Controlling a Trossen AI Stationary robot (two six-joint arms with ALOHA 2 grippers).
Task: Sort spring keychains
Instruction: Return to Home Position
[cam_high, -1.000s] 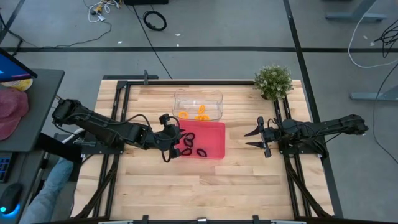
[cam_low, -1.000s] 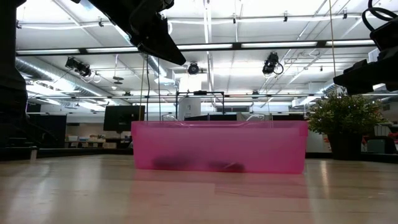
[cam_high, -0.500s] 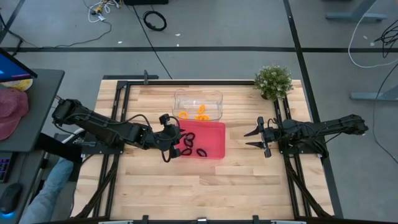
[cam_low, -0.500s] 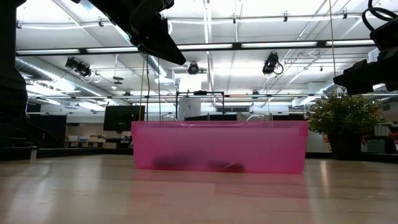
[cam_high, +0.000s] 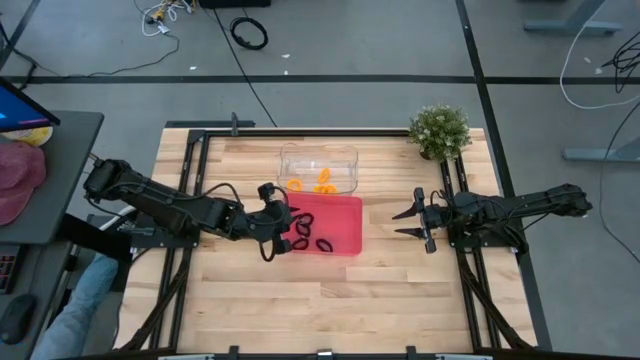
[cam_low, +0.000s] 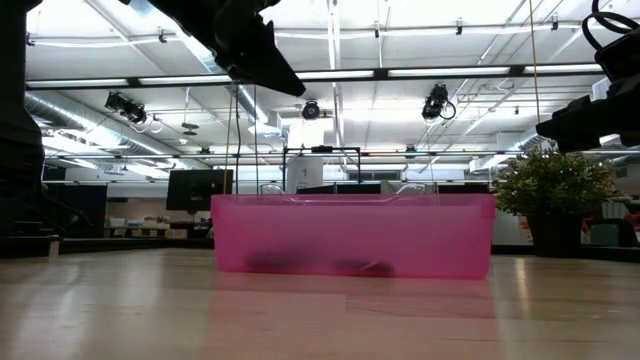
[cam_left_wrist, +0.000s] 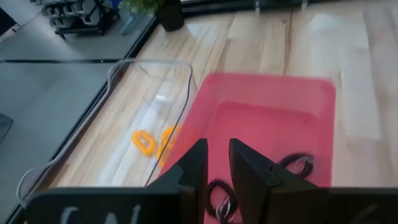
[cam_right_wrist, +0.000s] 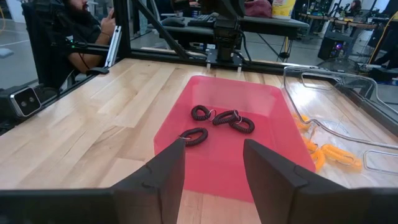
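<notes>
In the middle of the high view, the left gripper is hovering over the left edge of the pink tray, with its arm reaching in from the left of the frame. The left wrist view is showing its fingers drawn almost together, with only a slim gap between them and nothing in their grip. In the low view this gripper is hanging in the upper left of the frame, well above the tray's rim.

The black keychains are lying loose on the floor of the tray. The right wrist view is showing four of them, three bunched close together and one a little apart. In the low view they are appearing only as dark smudges through the tray's pink wall. The orange keychains are lying in the clear container, which is sitting just above the tray in the high view, right beside its upper edge.

The right gripper is waiting right of centre in the high view, over the bare wooden table, apart from the tray and pointing toward it. Its fingers are spread wide and are holding nothing.

A potted plant is standing at the table's upper right corner in the high view. A person is sitting beyond the table's edge in the right wrist view.
</notes>
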